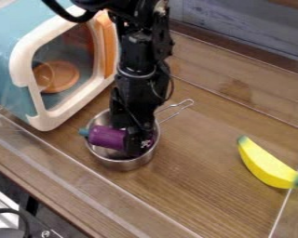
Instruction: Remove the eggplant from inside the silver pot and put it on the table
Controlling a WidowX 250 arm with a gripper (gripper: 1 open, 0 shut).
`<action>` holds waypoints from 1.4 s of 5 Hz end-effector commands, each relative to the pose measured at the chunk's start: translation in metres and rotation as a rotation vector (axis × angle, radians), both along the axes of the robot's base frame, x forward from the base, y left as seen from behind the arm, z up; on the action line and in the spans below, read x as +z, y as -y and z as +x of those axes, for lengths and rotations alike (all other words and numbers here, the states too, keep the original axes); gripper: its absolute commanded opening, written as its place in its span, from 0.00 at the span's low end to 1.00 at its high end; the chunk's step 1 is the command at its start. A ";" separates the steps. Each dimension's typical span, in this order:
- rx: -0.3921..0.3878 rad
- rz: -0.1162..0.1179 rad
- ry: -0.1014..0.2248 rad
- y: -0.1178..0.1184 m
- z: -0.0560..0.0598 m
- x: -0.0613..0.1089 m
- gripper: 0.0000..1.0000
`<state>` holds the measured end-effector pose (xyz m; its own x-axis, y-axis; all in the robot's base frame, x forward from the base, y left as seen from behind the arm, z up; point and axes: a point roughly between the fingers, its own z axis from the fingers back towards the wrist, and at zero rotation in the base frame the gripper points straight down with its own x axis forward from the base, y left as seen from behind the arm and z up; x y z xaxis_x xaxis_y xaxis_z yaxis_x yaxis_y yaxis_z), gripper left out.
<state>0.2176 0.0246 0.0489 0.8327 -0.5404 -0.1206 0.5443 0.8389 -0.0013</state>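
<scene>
The purple eggplant with its teal stem cap lies inside the silver pot at the left middle of the brown table. My black gripper has come straight down into the pot. Its fingers stand open on either side of the eggplant's right half, hiding that part. The pot's thin wire handle sticks out to the upper right. Whether the fingers touch the eggplant I cannot tell.
A toy microwave stands at the back left with an orange bowl inside. A yellow banana lies at the right. Clear plastic walls edge the table at the front and right.
</scene>
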 end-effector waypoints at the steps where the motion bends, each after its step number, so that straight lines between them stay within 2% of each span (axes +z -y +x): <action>1: -0.027 0.002 0.021 0.001 -0.001 -0.002 1.00; 3: -0.028 -0.001 0.033 0.005 -0.018 0.006 1.00; 5: -0.099 -0.007 0.043 -0.012 -0.023 -0.015 1.00; 6: -0.065 -0.007 0.047 -0.020 -0.032 -0.021 1.00; 7: -0.028 -0.010 0.043 -0.028 -0.042 -0.023 0.00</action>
